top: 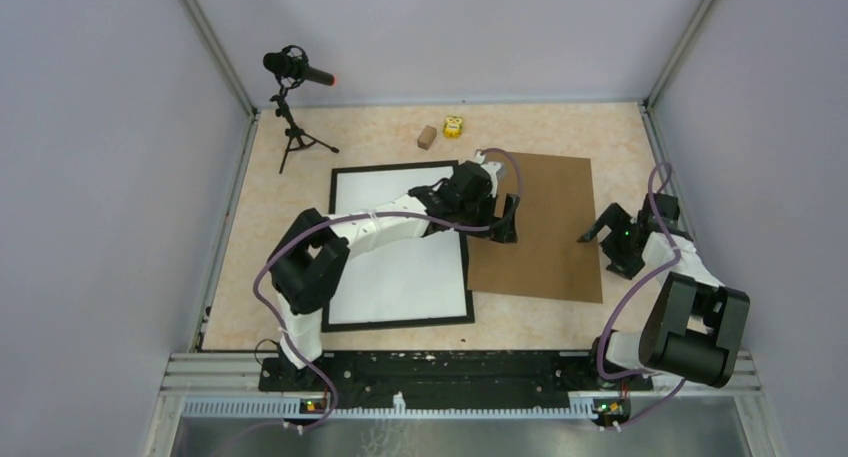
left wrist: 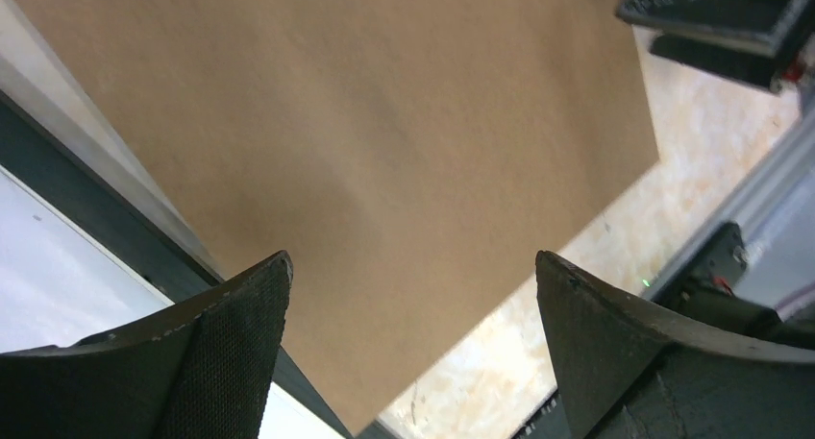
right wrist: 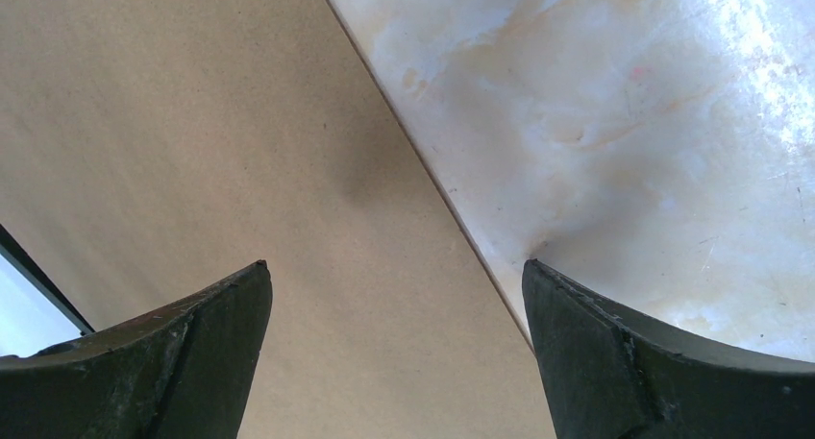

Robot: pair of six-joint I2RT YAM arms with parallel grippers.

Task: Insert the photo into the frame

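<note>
The black frame (top: 400, 323) lies flat left of centre. A plain white sheet (top: 400, 277) fills it; this looks like the photo with its white back up, and no cat print shows. The brown backing board (top: 545, 247) lies flat to the frame's right. My left gripper (top: 505, 222) is open and empty over the board's left edge; in its wrist view (left wrist: 413, 266) the board (left wrist: 384, 122), the frame's edge (left wrist: 106, 204) and the white sheet (left wrist: 58, 276) show below. My right gripper (top: 600, 227) is open and empty over the board's right edge (right wrist: 396, 271).
A microphone on a tripod (top: 295, 72) stands at the back left. A small brown block (top: 427, 137) and a yellow toy (top: 454, 127) sit at the back. Grey walls close three sides. Bare marbled table (right wrist: 625, 122) lies right of the board.
</note>
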